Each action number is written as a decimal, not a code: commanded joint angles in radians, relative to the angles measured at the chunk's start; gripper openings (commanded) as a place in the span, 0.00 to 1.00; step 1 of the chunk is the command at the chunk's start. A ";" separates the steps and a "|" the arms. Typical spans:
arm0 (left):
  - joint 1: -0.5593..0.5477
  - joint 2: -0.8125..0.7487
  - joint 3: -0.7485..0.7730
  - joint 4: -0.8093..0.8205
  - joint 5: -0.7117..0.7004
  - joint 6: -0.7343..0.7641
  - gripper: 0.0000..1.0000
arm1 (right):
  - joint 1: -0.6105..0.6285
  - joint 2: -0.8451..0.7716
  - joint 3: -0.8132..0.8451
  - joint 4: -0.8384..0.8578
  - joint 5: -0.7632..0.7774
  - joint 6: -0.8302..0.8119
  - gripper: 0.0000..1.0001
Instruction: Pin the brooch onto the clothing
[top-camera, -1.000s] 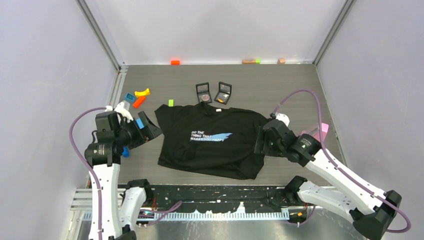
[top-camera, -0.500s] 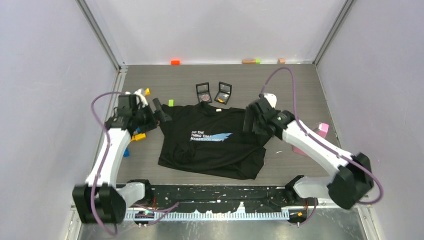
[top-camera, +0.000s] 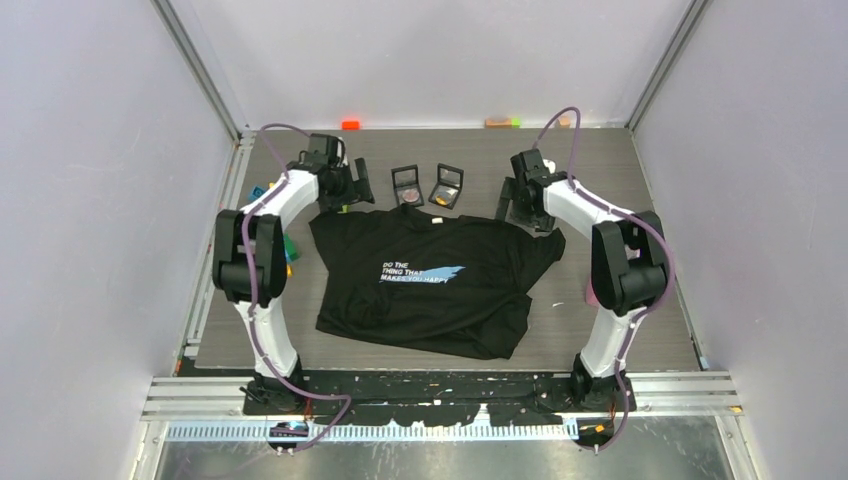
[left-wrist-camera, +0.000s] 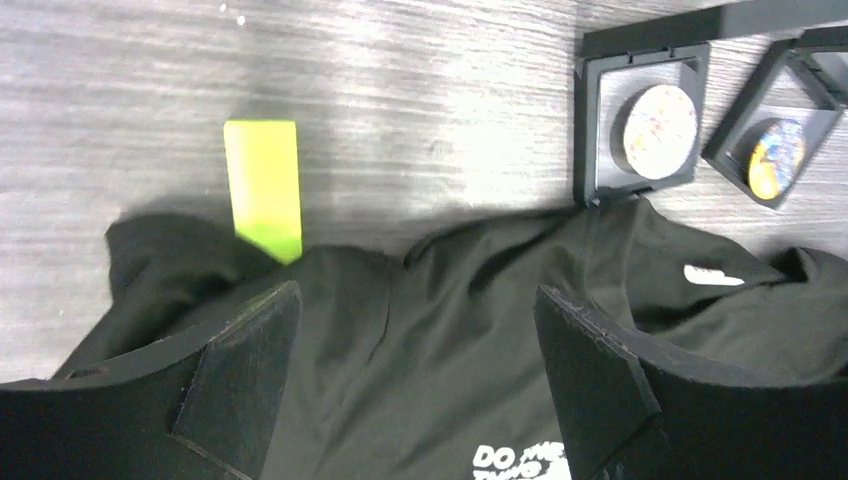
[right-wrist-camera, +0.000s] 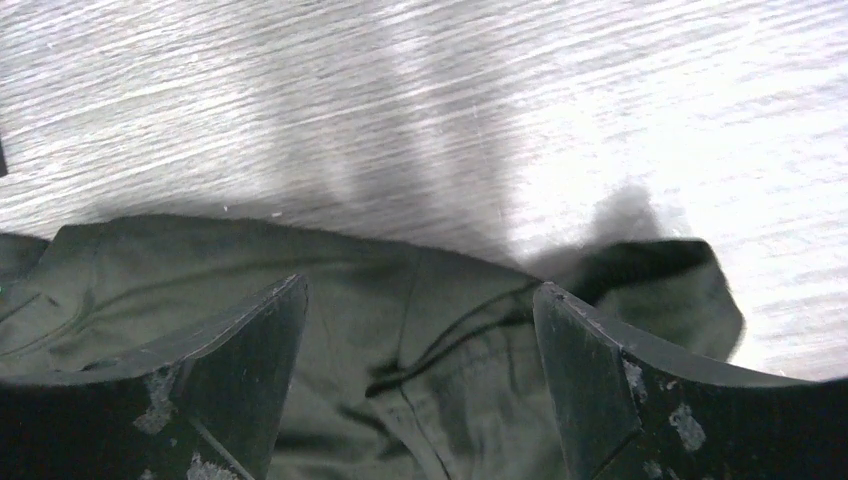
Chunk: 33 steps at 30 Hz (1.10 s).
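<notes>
1. Left gripper (left-wrist-camera: 415, 293): arm stretched far forward, jaws wide apart and empty, above the left shoulder of the shirt (top-camera: 430, 285).
2. Right gripper (right-wrist-camera: 420, 288): same reach, jaws agape and empty, above the shirt's right sleeve.
3. Shirt print: "DO THE THING THAT MAKES YOU HAPPY".
4. Shirt is black and lies flat. Two round brooches (left-wrist-camera: 660, 117) sit in black boxes (left-wrist-camera: 590, 130) just beyond its collar.

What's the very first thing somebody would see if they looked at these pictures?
A black short-sleeved T-shirt with white words and a blue streak lies spread out in the middle of the grey table. Above its far corners hang the open left gripper and the open right gripper. Just beyond the collar sit a small black square box and a second black box, each holding a round brooch.
</notes>
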<state>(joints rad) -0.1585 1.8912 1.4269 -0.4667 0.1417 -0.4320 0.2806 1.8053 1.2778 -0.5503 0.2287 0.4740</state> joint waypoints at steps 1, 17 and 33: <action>-0.024 0.082 0.114 -0.021 -0.065 0.061 0.89 | -0.006 0.076 0.073 0.037 -0.085 -0.026 0.87; -0.045 0.201 0.107 -0.047 -0.059 0.079 0.30 | -0.006 0.118 0.035 0.049 -0.109 0.018 0.32; -0.046 -0.217 -0.123 0.124 0.018 -0.013 0.00 | -0.008 -0.218 0.021 -0.013 -0.051 0.018 0.00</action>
<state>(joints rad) -0.2020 1.8393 1.3167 -0.4507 0.1204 -0.4046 0.2722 1.7477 1.2827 -0.5518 0.1276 0.4911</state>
